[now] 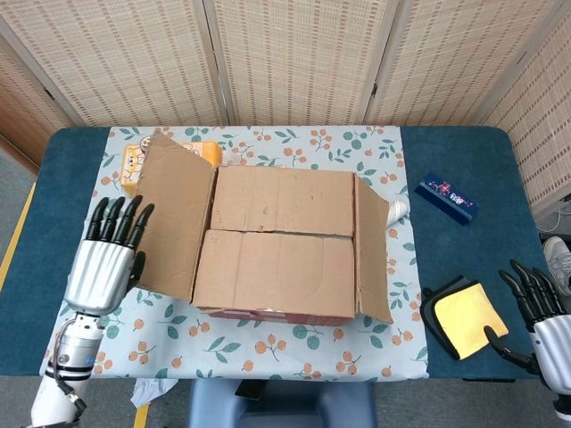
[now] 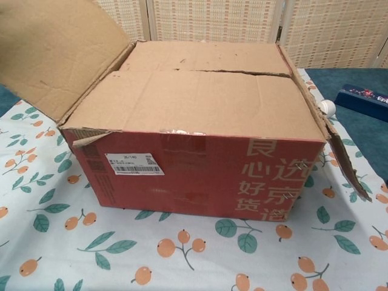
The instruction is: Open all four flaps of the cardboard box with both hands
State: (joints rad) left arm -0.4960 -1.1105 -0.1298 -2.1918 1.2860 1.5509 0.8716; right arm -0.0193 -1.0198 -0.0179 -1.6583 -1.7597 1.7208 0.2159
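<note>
The red cardboard box point(image 1: 281, 250) point(image 2: 200, 163) stands in the middle of the flowered tablecloth. Its left flap point(image 1: 174, 214) point(image 2: 54, 48) is folded outward and leans up to the left. The right flap point(image 1: 372, 250) point(image 2: 336, 157) hangs down over the right side. The far flap point(image 1: 284, 201) point(image 2: 206, 57) and the near flap point(image 1: 272, 272) point(image 2: 188, 103) still lie flat, meeting along a seam. My left hand point(image 1: 107, 259) is open, fingers spread, just left of the left flap, apart from it. My right hand point(image 1: 535, 308) is open at the table's right front edge, far from the box.
A yellow package point(image 1: 134, 160) lies behind the left flap, partly hidden. A dark blue box point(image 1: 446, 196) sits at the right. A yellow cloth on a black pad point(image 1: 464, 316) lies near my right hand. A white object point(image 1: 399, 208) pokes out beside the box's right side.
</note>
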